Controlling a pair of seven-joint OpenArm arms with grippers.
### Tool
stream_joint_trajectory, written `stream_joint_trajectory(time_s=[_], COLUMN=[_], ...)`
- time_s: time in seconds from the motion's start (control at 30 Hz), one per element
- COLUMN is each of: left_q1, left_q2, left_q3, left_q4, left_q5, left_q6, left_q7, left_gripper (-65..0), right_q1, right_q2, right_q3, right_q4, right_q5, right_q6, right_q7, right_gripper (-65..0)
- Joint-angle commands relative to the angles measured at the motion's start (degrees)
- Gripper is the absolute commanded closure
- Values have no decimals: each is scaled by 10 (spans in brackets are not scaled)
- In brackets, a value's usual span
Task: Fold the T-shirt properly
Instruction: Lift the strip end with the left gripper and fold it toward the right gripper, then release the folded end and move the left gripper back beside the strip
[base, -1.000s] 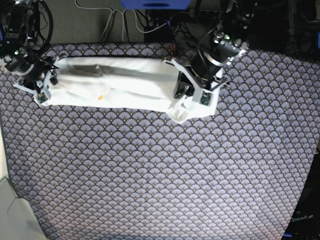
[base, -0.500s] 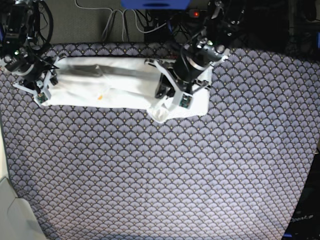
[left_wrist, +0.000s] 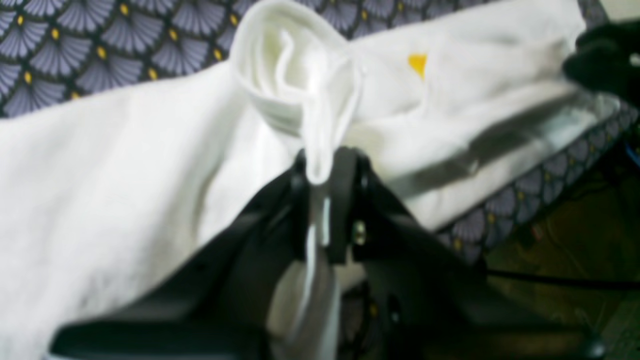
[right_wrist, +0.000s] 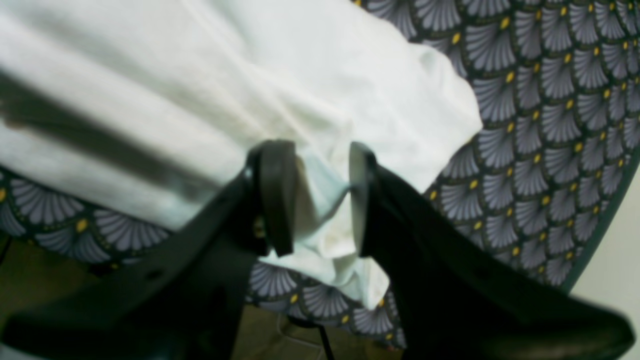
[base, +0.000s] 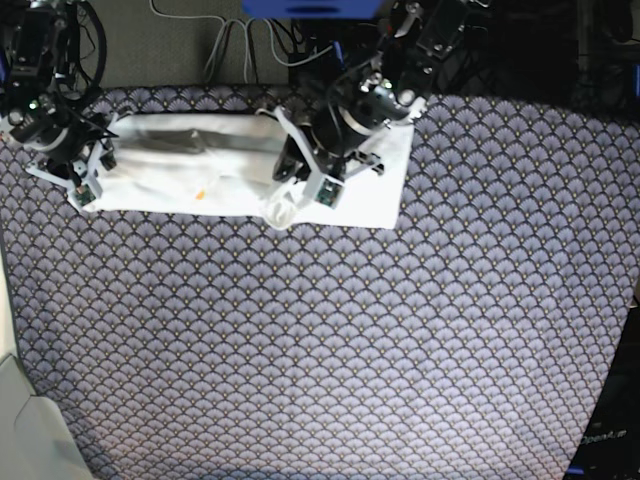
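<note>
The left fingers (left_wrist: 325, 165) are clamped on a bunched fold of the T-shirt (base: 190, 165), lifting one end over the middle. The right fingers (right_wrist: 312, 195) stand apart around the other end without squeezing it; whether they pin it I cannot tell. The shirt lies as a long band along the far edge of the patterned surface (base: 320, 350). It looks light, limp and slack, so hold layered edges and corners, not single plies.
</note>
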Motion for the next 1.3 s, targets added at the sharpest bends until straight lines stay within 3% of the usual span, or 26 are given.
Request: stream_joint_trajectory(time_s=[0.0,0.3,0.37,0.5,0.57,0.87,1.0,1.13,1.27], left_q1=[-4,-6,-6,-3,-2,1,12,40,49], left_q2=[3,15,16,24,25,19,-1,3,-1], left_q3=[1,1,1,1,1,-6,-63,-187,-268], left_q4=[7,7,8,12,14,64,95,113,106], left_q5=[-9,-11,-11,-11,-11,-11,-11,-11,-11], left_q6=[-3,-3,-3,-3,-3,-3,-3,-3,-6], left_q7=[-13,-10,-10,-14,-15,-15,-15,-15,-10], left_gripper=[-4,-22,-67,-227,-268,-277,-277,-277,-275], right_q1=[1,1,1,-1,-1,0,2,3,4], right_q2=[10,10,10,10,10,13,13,11,11], right_q3=[3,3,3,2,2,7,8,32,50], right_q4=[7,7,7,7,7,8,11,11,11], right_q5=[0,0,0,0,0,0,0,0,0], right_q6=[-2,-2,-2,-2,-2,-2,-2,-2,-2], right_q7=[6,6,6,6,6,9,10,10,8], right_gripper=[-196,-199,-199,-200,-198,-197,-197,-196,-196])
